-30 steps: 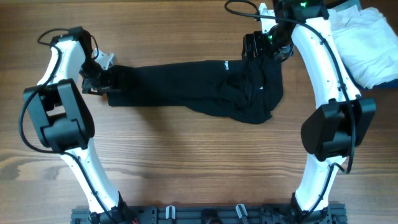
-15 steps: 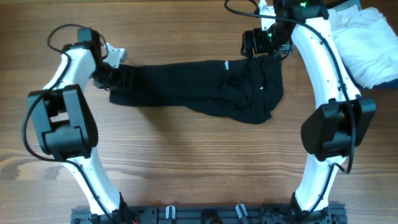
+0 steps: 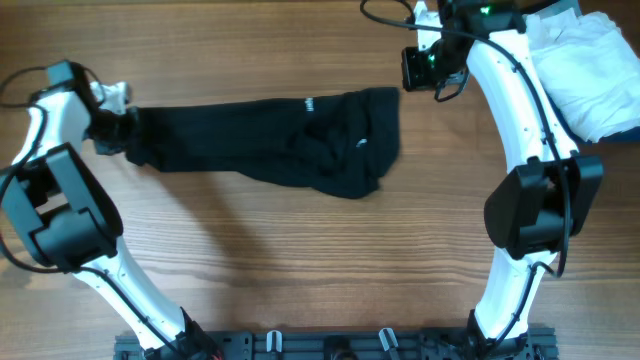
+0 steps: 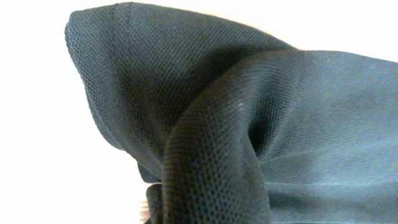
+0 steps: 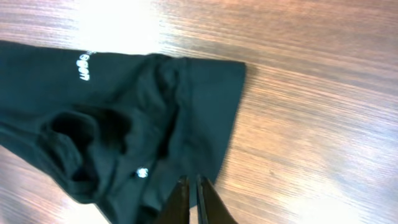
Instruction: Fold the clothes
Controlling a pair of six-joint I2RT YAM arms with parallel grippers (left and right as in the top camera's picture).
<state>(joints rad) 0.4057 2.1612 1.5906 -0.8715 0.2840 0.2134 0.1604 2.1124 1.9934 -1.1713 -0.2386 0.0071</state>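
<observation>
Overhead, we see one heap of white folded garments (image 3: 585, 70) at the far right corner of the table (image 3: 300, 260), behind the right arm and well apart from the one black T-shirt (image 3: 270, 140), which lies stretched sideways across the wood. Our left gripper (image 3: 115, 130) is clamped on the shirt's left end, fabric filling its wrist view. Our right gripper (image 5: 189, 193), fingers pressed together, holds nothing, near the shirt's right edge. Two arms, two grippers
</observation>
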